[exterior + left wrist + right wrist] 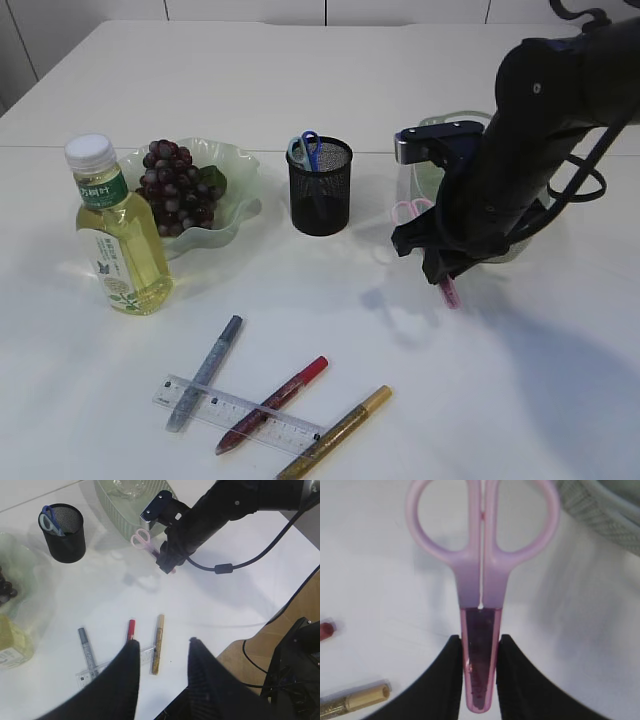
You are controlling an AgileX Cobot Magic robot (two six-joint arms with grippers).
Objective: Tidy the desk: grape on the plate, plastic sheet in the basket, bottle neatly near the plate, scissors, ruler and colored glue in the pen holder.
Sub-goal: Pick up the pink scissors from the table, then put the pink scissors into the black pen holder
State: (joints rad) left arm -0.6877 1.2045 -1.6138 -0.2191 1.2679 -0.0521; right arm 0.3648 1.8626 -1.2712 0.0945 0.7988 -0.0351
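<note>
1. Right now the right gripper (480,672) is clamped on the sheathed blades of the pink scissors (481,587), held above the table (480,400) beside the basket (120,512).
2. Meanwhile the left gripper (162,662) hangs with its jaws apart, holding nothing.
3. Grapes (177,185) lie on the plate (240,190) (bottle (118,240) touching its rim); blue scissors (307,150) stand in the pen holder (320,190).
4. Ruler (240,412) and three glue pens (272,405) lie together near the front edge.

Scissors: two, pink pair (481,570) and blue pair (307,148). Glue pens (273,403): three. Ruler (236,414): one. Bottle (118,228): one.
</note>
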